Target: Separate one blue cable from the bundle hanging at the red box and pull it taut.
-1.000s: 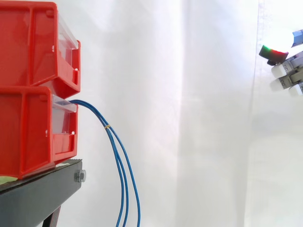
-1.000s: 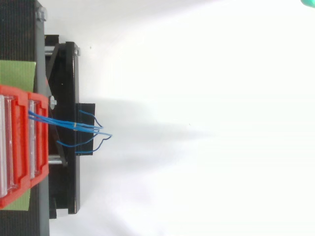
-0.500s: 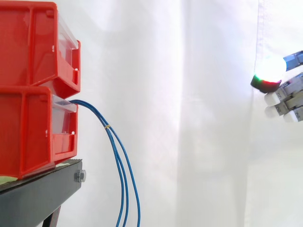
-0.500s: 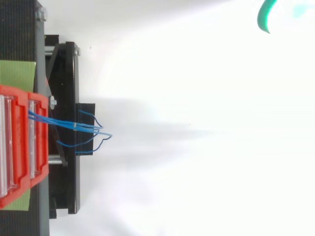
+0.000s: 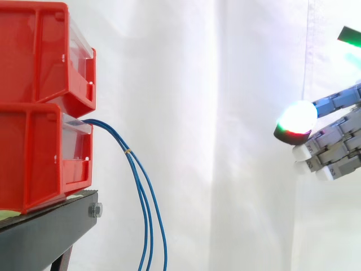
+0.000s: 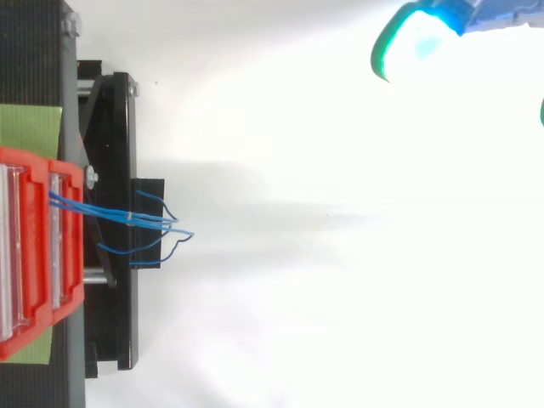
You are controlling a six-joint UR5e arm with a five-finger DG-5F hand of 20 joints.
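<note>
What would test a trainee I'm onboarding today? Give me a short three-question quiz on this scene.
1. True or false: the hand is touching the blue cables.
2. Which red bin do the blue cables come out of? A the upper one; B the lower one; C neither.
3. Fill in: in the side view the hand comes in from the ____ edge.

Key: 1 false, a wide gap lies between them. 2 B, the lower red bin. 3 right.
</note>
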